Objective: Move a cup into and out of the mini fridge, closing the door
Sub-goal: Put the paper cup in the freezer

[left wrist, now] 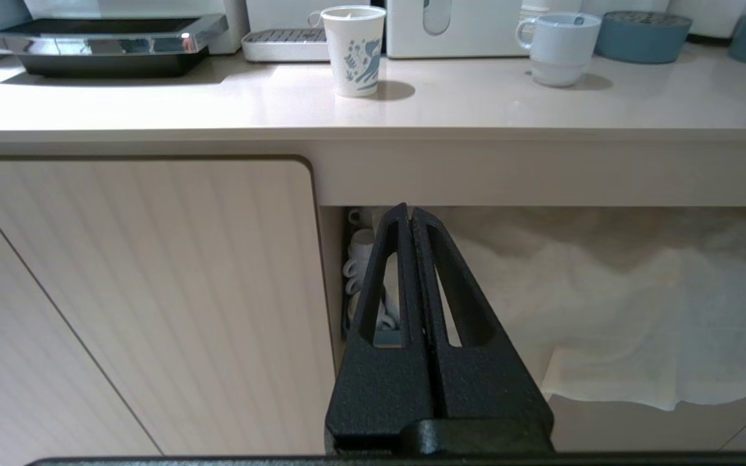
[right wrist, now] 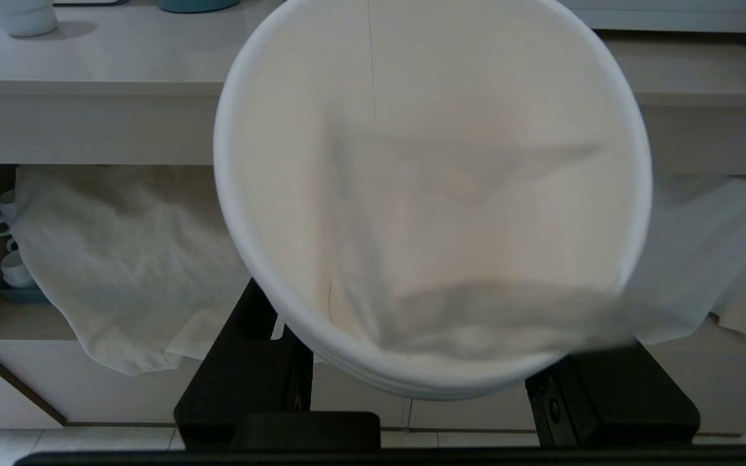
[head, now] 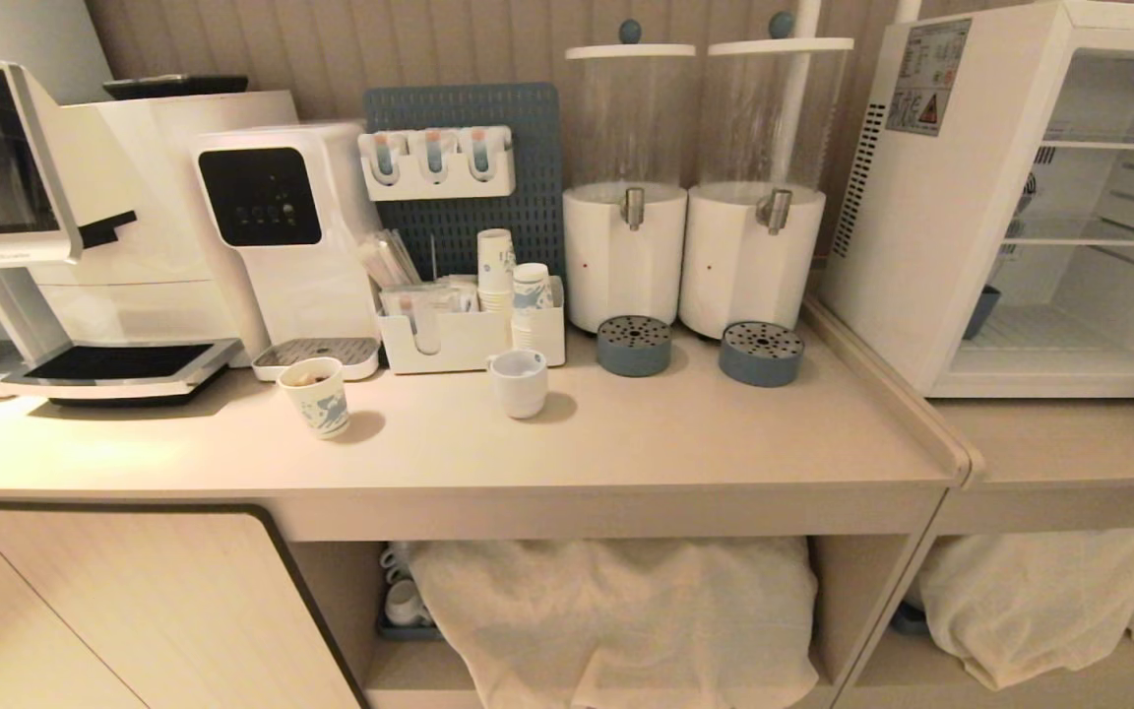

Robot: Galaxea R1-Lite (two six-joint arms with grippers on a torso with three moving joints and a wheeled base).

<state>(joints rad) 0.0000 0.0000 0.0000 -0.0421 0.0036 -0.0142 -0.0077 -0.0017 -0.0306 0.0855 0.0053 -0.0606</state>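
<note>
My right gripper (right wrist: pixel 431 369) is shut on the cup (right wrist: pixel 431 162), a white paper cup with layered rims. Its wide mouth faces the wrist camera and hides the fingertips. The cup hangs in front of the counter's edge, below the worktop. The mini fridge (head: pixel 907 246) stands at the right on a lower counter. Its inside with wire shelves (head: pixel 1084 236) is open to view, and the door is out of view. My left gripper (left wrist: pixel 410 210) is shut on nothing, parked low before the cabinet front. Neither arm shows in the head view.
A short printed paper cup (head: pixel 316 396) and a white mug (head: pixel 519 382) stand on the counter (head: pixel 685 443). Behind them are an organizer with stacked cups (head: pixel 495 271), two drink dispensers (head: pixel 626 197), a water dispenser and a coffee machine (head: pixel 6 197). White cloth (head: pixel 616 620) fills the shelf below.
</note>
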